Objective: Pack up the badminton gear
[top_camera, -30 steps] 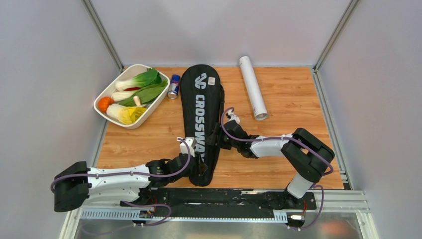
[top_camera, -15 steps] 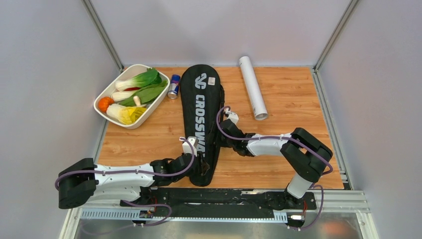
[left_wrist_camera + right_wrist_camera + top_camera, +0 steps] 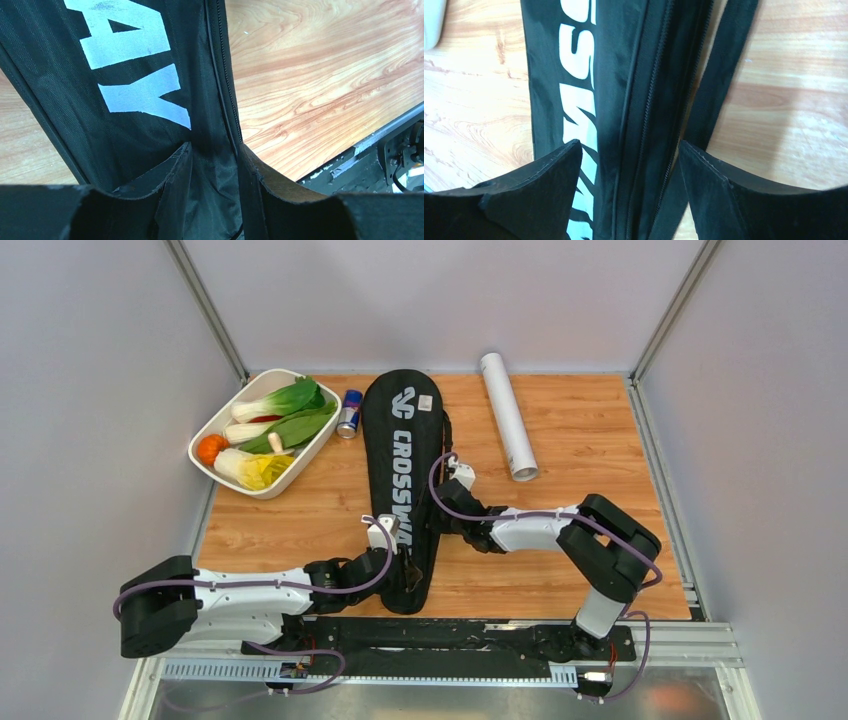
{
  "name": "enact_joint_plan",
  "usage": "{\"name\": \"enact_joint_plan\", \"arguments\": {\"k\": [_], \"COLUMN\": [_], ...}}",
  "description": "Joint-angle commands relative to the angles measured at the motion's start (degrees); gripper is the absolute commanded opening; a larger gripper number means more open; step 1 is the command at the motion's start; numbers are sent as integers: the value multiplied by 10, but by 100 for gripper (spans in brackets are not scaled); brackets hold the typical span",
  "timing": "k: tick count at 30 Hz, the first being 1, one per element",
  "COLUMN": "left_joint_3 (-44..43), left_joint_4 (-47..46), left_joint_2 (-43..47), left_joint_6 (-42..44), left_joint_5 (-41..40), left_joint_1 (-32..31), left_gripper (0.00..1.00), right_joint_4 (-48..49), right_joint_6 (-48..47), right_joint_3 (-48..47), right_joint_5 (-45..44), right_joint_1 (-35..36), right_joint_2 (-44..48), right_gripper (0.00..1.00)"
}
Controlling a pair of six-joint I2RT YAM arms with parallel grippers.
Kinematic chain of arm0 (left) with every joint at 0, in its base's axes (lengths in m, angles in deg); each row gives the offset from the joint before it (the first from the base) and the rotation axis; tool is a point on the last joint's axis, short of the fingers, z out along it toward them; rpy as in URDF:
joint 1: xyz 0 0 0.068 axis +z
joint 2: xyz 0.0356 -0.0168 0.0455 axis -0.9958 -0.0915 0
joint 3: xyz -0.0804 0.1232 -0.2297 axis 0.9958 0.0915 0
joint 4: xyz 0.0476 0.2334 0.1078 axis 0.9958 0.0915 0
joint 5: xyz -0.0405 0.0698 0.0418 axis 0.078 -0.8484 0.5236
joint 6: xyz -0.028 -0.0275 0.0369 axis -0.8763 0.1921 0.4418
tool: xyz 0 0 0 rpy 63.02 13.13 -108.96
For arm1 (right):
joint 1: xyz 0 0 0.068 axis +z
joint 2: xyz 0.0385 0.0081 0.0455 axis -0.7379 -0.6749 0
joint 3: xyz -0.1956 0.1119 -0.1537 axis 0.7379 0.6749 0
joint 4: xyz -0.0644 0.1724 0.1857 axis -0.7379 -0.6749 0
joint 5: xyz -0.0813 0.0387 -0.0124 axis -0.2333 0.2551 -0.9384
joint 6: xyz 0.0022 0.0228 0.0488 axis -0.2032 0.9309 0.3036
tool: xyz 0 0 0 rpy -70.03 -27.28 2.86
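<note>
Racket bag point(image 3: 402, 455): black, flat on bench point(image 3: 580, 430). Left pincer point(image 3: 214, 146): clamped on fabric at its narrow end. Right pincer point(image 3: 630, 145): wide, straddling zipper point(image 3: 650, 100).

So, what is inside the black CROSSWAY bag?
Nothing inside shows. The fabric of the black CROSSWAY bag covers any contents, though its zip looks open in the right wrist view, so what it holds cannot be seen.

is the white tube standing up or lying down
Lying down: the white tube rests on its side on the wooden table, right of the black racket bag and apart from it.
</note>
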Motion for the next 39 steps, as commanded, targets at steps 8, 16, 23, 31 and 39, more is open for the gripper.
{"name": "enact_joint_plan", "arguments": {"k": [8, 16, 23, 31, 39], "left_joint_3": [13, -87, -323, -504, -507], "left_joint_4": [1, 122, 276, 361, 291], "left_joint_2": [-6, 67, 70, -14, -66], "left_joint_6": [-8, 46, 106, 113, 113], "left_joint_5": [14, -45, -82, -140, -86], "left_joint_1": [0, 9, 141, 253, 353], "left_gripper": [46, 47, 48, 51, 55], "right_joint_4": [7, -56, -157, -160, 32], "right_joint_6": [1, -144, -399, -607, -908], "right_joint_3": [-25, -41, -99, -78, 84], "right_joint_5": [3, -69, -107, -281, -440], "right_joint_1": [0, -15, 1, 41, 171], "right_joint_2": [-77, 32, 138, 201, 230], "right_gripper": [48, 0, 0, 0, 0]}}
